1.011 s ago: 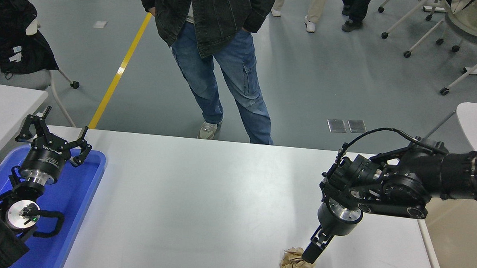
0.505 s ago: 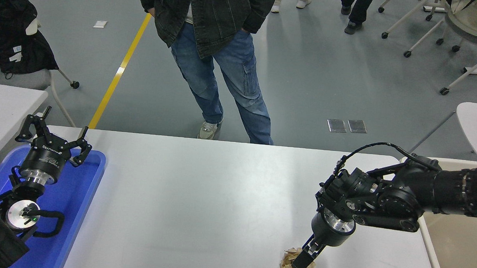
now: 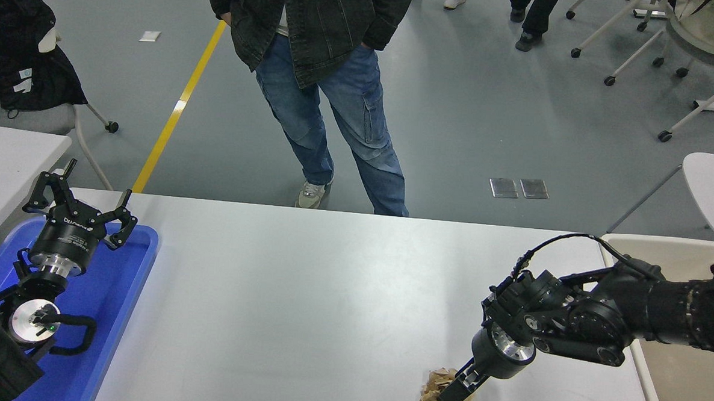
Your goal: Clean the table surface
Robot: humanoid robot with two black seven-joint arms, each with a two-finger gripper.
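1. The table surface (image 3: 329,296), glossy and white, is spread across the lower half of the head view, from the blue tray at the left to the beige bin at the right edge.
2. A person (image 3: 326,72) in a dark jacket and blue jeans is seen standing at the table's far side, with both hands in the jacket pockets.
3. The blue tray (image 3: 117,310) is placed at the table's left end, with its right wall beside the bare white top.
4. The beige bin (image 3: 680,383) with a pale rim is set just past the table's right edge, partly covered by the right arm.
5. The right gripper (image 3: 452,397) is angled down and to the left at the table's near edge. Its fingers (image 3: 458,390) are drawn close together and pressed into the crumpled brown paper; a firm grip cannot be confirmed from this view.
6. The left gripper (image 3: 79,209) is held above the far end of the blue tray. Its fingers (image 3: 124,223) are spread wide apart, and nothing is held between them.
7. The crumpled brown paper (image 3: 436,391) is found on the table surface at the near edge, right of centre, touched by the right gripper.
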